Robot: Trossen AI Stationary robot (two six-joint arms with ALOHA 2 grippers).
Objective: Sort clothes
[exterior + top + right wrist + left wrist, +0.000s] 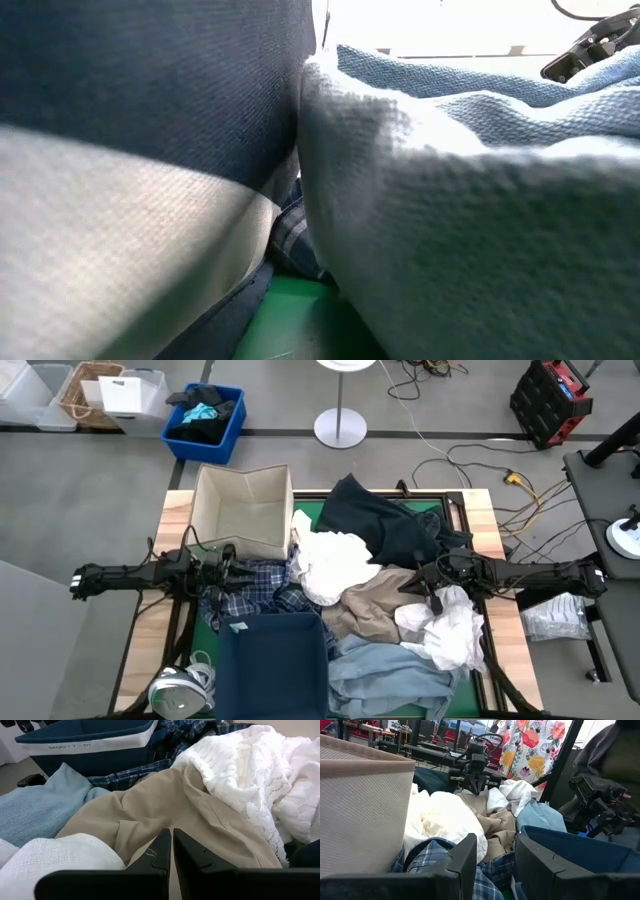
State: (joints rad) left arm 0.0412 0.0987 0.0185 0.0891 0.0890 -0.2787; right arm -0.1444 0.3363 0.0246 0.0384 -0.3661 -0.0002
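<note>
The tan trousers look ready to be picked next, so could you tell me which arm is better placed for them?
Probably the right. Its tool, nearly shut, hangs right over the tan trousers. The left tool is open above the plaid shirt, with white shirts between it and the trousers.

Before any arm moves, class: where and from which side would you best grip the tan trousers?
Probably the raised fold of the tan trousers, pinched from above by the right gripper, which hovers there nearly shut. That ridge lies bare; white shirts cover the edges.

Clothes point(365, 585) lie heaped between a bin point(243, 510) and a basket point(272, 665).
</note>
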